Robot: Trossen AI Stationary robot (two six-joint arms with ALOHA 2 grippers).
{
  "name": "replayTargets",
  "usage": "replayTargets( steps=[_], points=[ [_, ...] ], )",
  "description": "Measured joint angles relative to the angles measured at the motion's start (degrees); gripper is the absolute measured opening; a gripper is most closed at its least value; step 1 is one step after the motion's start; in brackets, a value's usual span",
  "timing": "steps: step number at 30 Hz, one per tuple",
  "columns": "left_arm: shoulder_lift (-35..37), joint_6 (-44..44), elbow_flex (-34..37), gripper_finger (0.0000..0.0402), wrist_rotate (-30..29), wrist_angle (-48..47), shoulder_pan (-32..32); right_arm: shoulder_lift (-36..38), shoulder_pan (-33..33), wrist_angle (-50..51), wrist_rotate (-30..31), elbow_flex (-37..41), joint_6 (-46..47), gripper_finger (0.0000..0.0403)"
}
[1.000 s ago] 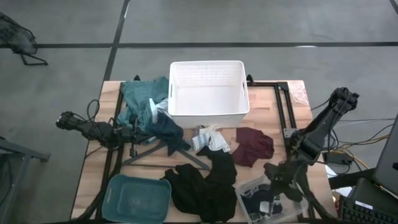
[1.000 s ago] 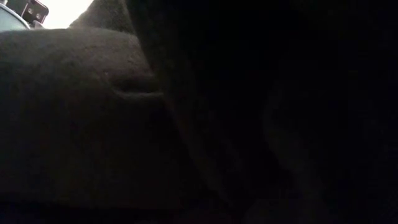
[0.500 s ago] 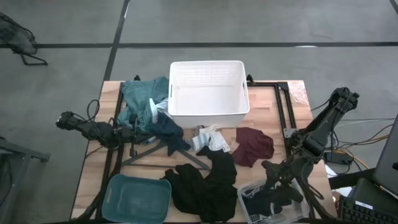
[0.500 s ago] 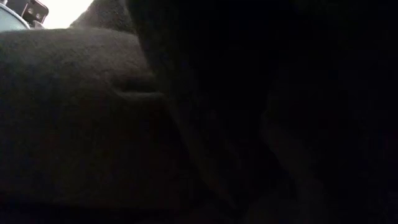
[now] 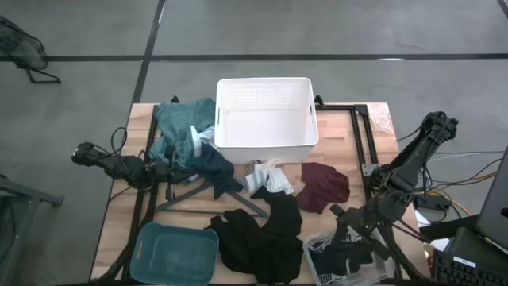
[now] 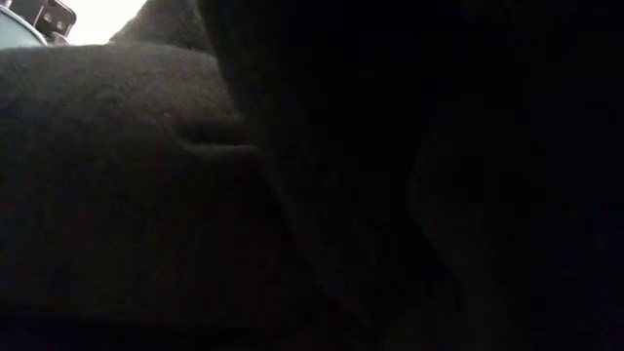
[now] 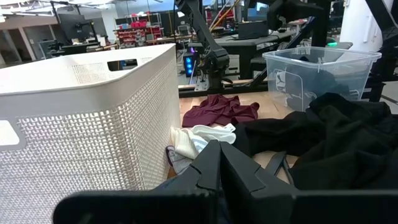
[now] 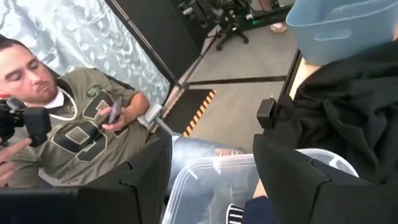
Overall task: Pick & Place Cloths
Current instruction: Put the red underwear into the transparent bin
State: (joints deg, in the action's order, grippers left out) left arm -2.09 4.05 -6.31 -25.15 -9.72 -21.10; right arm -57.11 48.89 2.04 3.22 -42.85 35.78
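Note:
My right gripper (image 5: 347, 230) (image 8: 211, 180) hangs open above a clear plastic bin (image 5: 317, 246) at the table's near right, nothing between its fingers. A dark cloth with white marks (image 5: 340, 259) lies inside that bin. On the table lie a black cloth (image 5: 258, 234), a maroon cloth (image 5: 324, 187), a small white and grey-striped piece (image 5: 266, 179), a navy cloth (image 5: 214, 165) and a teal-green cloth (image 5: 178, 125). My left gripper (image 5: 163, 169) (image 7: 217, 168) waits shut at the left, beside the navy cloth. Dark cloth covers the low view.
A white perforated basket (image 5: 266, 143) stands at the table's far middle, a teal tub (image 5: 175, 253) at the near left. A dark grey hanger (image 5: 230, 199) lies between navy and black cloths. A seated person (image 8: 68, 124) shows beyond the table's near right edge.
My right gripper has opened, rising a little over the clear bin and rolling its wrist. My left arm has kept still.

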Motion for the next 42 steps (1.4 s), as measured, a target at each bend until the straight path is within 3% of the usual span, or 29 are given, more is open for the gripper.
replayTargets(
  steps=[18, 26, 32, 38, 42],
  points=[
    [0.0, 0.0, 0.0, 0.0012, 0.0, 0.0, 0.0, -0.1, 0.0, -0.3, 0.1, 0.0, -3.1, 0.0244],
    [0.0, 0.0, 0.0, 0.0012, 0.0, 0.0, -0.1, 0.1, -0.9, -0.7, 8.2, 0.0, -6.3, 0.0253],
    [0.0, 0.0, 0.0, 0.0012, 0.0, 0.0, 0.0, 2.0, -5.8, -0.8, 12.0, -1.7, -13.8, 0.0254],
    [0.0, 0.0, 0.0, 0.0012, 0.0, 0.0, 0.0, 1.9, -9.3, -1.8, 23.8, -3.0, -17.6, 0.0231],
    [0.0, 0.0, 0.0, 0.0012, 0.0, -0.1, 0.0, 1.9, -11.4, 0.7, 22.2, -3.0, -18.3, 0.0218]
  ],
)
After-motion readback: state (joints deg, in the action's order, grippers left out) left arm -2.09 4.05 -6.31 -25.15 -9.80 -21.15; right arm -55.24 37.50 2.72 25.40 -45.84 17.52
